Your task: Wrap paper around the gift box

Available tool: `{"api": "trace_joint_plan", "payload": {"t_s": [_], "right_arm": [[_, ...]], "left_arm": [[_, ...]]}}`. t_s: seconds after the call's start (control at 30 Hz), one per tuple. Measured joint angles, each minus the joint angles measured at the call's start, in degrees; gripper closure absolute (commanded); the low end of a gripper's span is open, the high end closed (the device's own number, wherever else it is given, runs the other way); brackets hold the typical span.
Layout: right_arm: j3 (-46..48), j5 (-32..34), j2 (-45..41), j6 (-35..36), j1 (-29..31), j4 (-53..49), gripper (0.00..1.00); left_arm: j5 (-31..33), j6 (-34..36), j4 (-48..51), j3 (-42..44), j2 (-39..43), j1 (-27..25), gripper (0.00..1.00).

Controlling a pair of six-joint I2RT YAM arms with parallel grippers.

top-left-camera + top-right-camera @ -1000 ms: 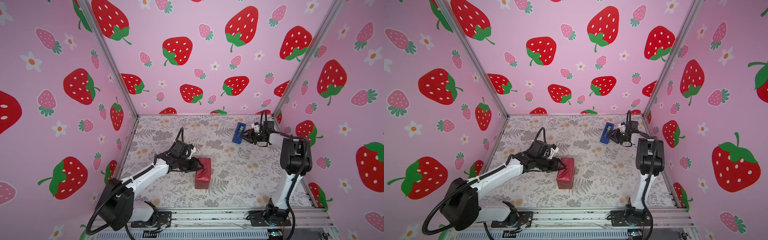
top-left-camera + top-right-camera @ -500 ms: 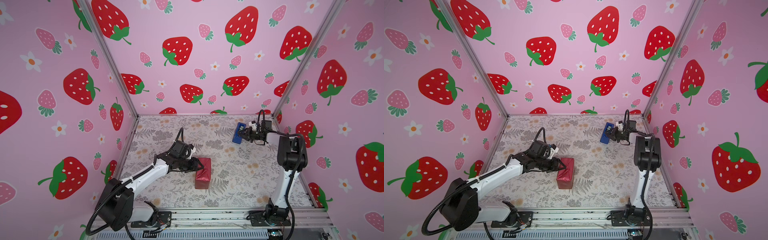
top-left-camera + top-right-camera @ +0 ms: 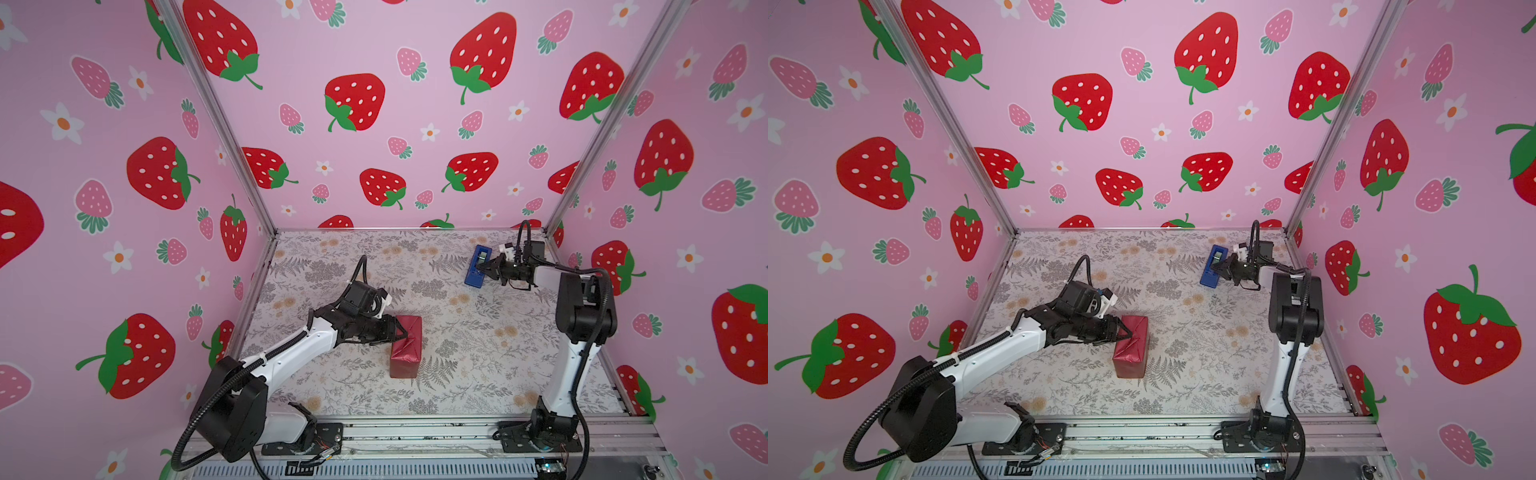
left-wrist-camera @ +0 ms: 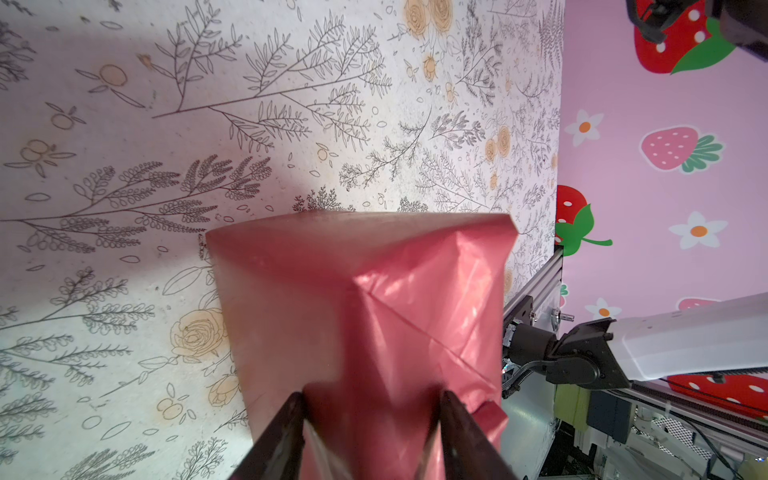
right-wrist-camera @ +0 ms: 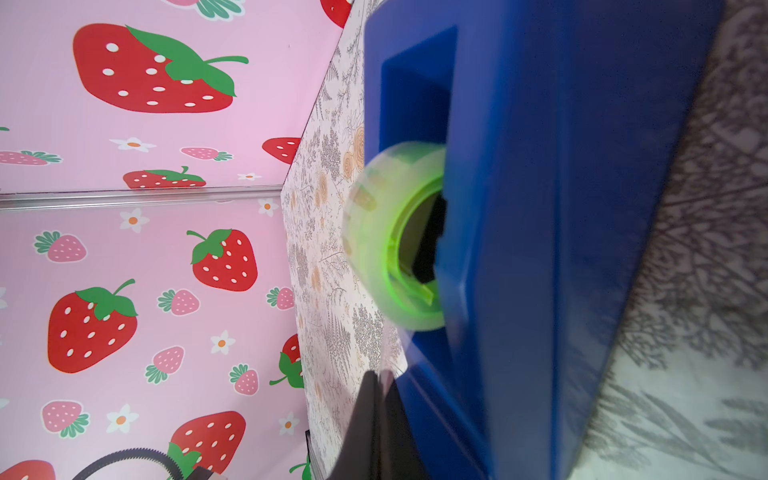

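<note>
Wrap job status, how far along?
Done: paper is folded round the box, which is hidden. In hand: left gripper clamps the end fold; right gripper is shut on tape at the dispenser. Left: likely taping that fold down.

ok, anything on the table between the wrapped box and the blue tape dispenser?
Nothing. Both top views show only bare floral table cover between the wrapped gift box and the tape dispenser.

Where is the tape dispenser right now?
In both top views the tape dispenser sits on the table, far right near the back corner, at the tips of the right gripper, well away from the wrapped box.
</note>
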State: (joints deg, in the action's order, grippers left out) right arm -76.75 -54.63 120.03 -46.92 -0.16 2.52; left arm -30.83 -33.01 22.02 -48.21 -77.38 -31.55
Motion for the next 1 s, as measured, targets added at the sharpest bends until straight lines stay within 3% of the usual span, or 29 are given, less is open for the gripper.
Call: {"api": "trace_joint_plan", "payload": {"t_s": [0.47, 1.0], "right_arm": [[14.7, -0.8, -13.2, -1.2, 2.4, 3.8, 1.00], [21.3, 4.2, -8.9, 3.1, 4.4, 8.7, 1.00]], "left_arm": [[0.0, 0.0, 0.0, 0.0, 0.0, 0.0, 0.47], [0.2, 0.2, 0.0, 0.1, 0.0, 0.0, 0.47]]}}
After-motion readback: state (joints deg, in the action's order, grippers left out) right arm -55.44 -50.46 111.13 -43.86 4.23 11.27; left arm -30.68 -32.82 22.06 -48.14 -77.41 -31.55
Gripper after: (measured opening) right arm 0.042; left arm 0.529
